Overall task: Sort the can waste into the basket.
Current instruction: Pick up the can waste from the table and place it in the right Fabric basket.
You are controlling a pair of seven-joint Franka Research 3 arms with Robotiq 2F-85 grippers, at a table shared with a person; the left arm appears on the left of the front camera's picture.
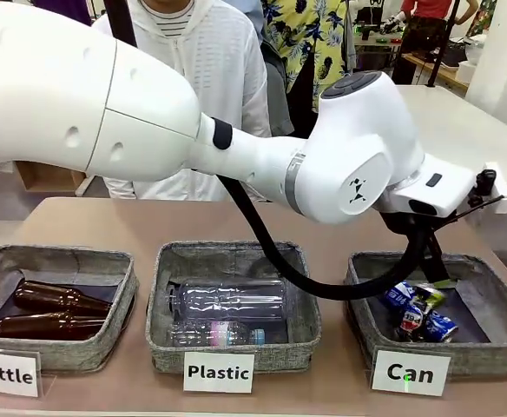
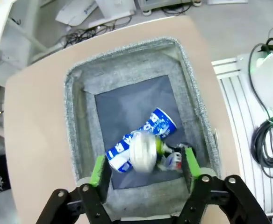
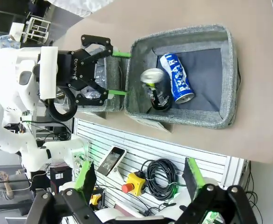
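The "Can" basket (image 1: 366,323) sits at the table's front right. A blue can (image 2: 155,128) lies on its dark lining. The black can (image 2: 174,161), its silver end blurred, is tipped against the blue one and is free of the fingers. My left gripper (image 2: 145,170) hangs open above the basket's left part, green pads on either side of the cans. The front view shows both cans, blue (image 1: 399,295) and black (image 1: 414,320), under my left wrist. My right gripper (image 3: 139,179) is open and holds nothing, well off the table's side, looking at the basket (image 3: 225,74) and left gripper (image 3: 120,73).
The "Plastic" basket (image 1: 162,330) in the middle holds clear bottles. The "Bottle" basket (image 1: 123,304) on the left holds brown glass bottles. A person (image 1: 210,52) stands at the far edge. My left arm spans the table from left to right. Cables (image 3: 162,175) lie beside the table.
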